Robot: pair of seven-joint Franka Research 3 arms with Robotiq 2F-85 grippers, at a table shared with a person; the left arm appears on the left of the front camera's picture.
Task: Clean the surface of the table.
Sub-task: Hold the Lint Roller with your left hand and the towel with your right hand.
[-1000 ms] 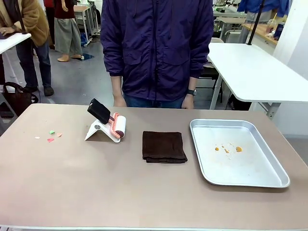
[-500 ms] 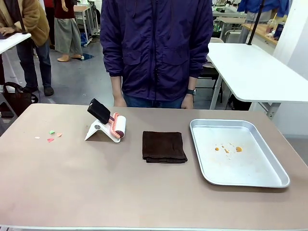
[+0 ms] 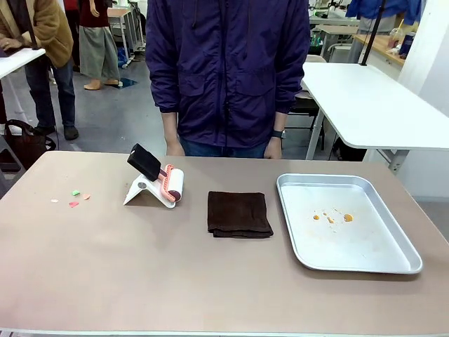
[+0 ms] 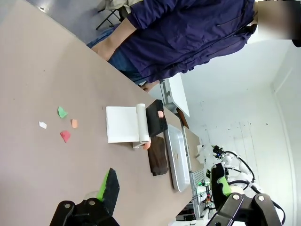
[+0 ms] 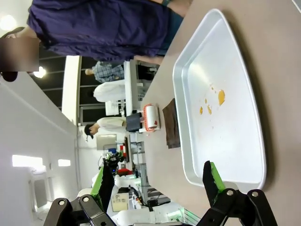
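Large matte tan-brown worktop (image 3: 140, 274) carries folded dark-brown cloth (image 3: 239, 213) at middle. Left of cloth: pink-white lint roller (image 3: 158, 182), coloured paper scraps (image 3: 74, 199) beyond. Right of cloth: orange-spotted silver metal tray (image 3: 365, 246). Both spread, empty: left tool (image 4: 164, 186), right tool (image 5: 158, 181).

Bright, even light is falling from above across the table (image 3: 140, 267), leaving only faint, soft shadows under the dark cloth (image 3: 239, 213) and the roller stand (image 3: 145, 191). The metal tray (image 3: 365, 242) is giving off a mild sheen without harsh glare, and the front view is reading sharp throughout. In the left wrist view the pale wall (image 4: 235, 84) is washing out to near white. In the right wrist view the ceiling lamps (image 5: 7, 22) are blooming, and the wide lens is bending straight lines toward the edges.
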